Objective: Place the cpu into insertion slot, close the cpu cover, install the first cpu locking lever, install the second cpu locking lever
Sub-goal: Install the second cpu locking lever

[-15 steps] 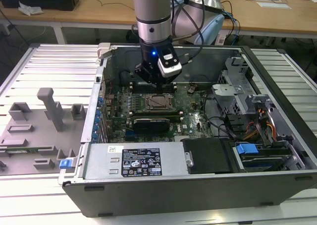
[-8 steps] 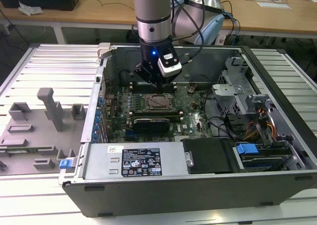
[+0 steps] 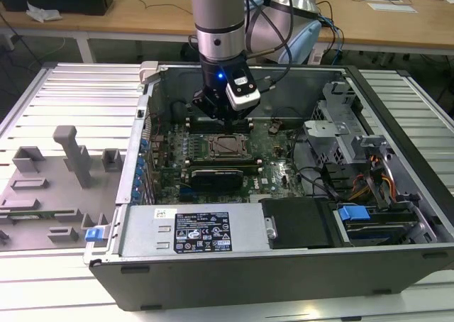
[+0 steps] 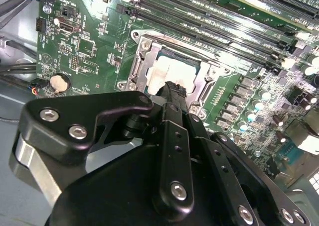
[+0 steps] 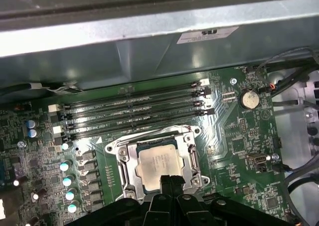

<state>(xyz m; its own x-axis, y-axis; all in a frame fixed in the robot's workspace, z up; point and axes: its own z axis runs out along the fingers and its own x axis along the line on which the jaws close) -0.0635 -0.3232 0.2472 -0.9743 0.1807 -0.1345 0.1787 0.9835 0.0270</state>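
Observation:
The cpu (image 5: 157, 159) lies flat in the insertion slot (image 5: 115, 147) on the green motherboard, its pale metal top showing through the window of the cpu cover (image 5: 130, 172). The silver cover frame lies down around the chip. My gripper (image 5: 170, 178) hangs just above the socket's edge, its two black fingers pressed together with nothing between them. In the second wrist view the gripper (image 4: 173, 86) tip overlaps the cpu (image 4: 177, 69) and the cpu cover (image 4: 149, 66). In the exterior view the gripper (image 3: 221, 116) is inside the open computer case, just behind the cpu (image 3: 228, 145).
Long black memory slots (image 5: 134, 111) run beside the socket, with the grey case wall (image 5: 149, 52) behind them. A coin battery (image 5: 248, 99) sits on the board. The power supply box (image 3: 198, 230) and drive cables (image 3: 383, 180) fill the case's front. Grey fixtures (image 3: 71, 152) stand on the exterior view's left.

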